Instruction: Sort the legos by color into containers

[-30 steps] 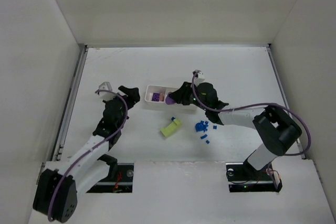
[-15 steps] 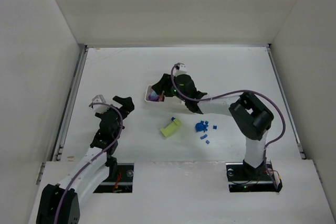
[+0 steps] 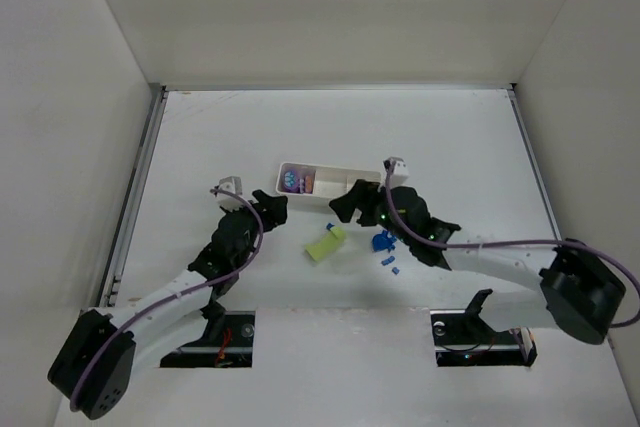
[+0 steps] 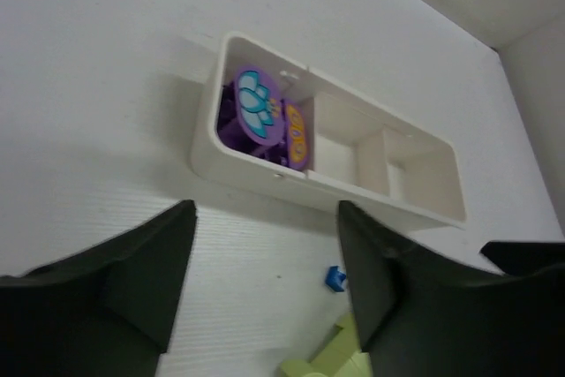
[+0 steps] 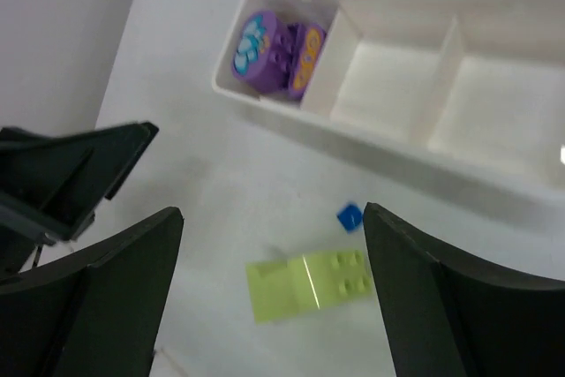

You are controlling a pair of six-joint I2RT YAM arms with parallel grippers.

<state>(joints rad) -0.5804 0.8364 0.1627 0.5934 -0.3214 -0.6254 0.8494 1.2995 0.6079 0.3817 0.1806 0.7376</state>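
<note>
The white tray point(image 3: 340, 185) lies mid-table, and a purple lego point(image 3: 295, 180) rests in its left compartment point(image 4: 259, 117) point(image 5: 274, 52); the other two compartments point(image 5: 494, 103) hold nothing. A yellow-green lego point(image 3: 325, 244) point(image 5: 309, 284) lies flat on the table in front of the tray. Small blue legos point(image 3: 383, 242) are scattered to its right, with a single one point(image 5: 350, 216) point(image 4: 335, 278) near the tray. My right gripper point(image 3: 345, 209) point(image 5: 278, 293) hangs open above the yellow-green lego. My left gripper point(image 3: 270, 209) point(image 4: 265, 280) is open and empty, left of that lego.
My two grippers sit close together in front of the tray, and the left one's finger point(image 5: 71, 183) shows at the left of the right wrist view. White walls enclose the table on three sides.
My right gripper opened, left the purple lego in the tray's left compartment and drew back over the yellow-green lego. My left arm swung right toward the tray.
</note>
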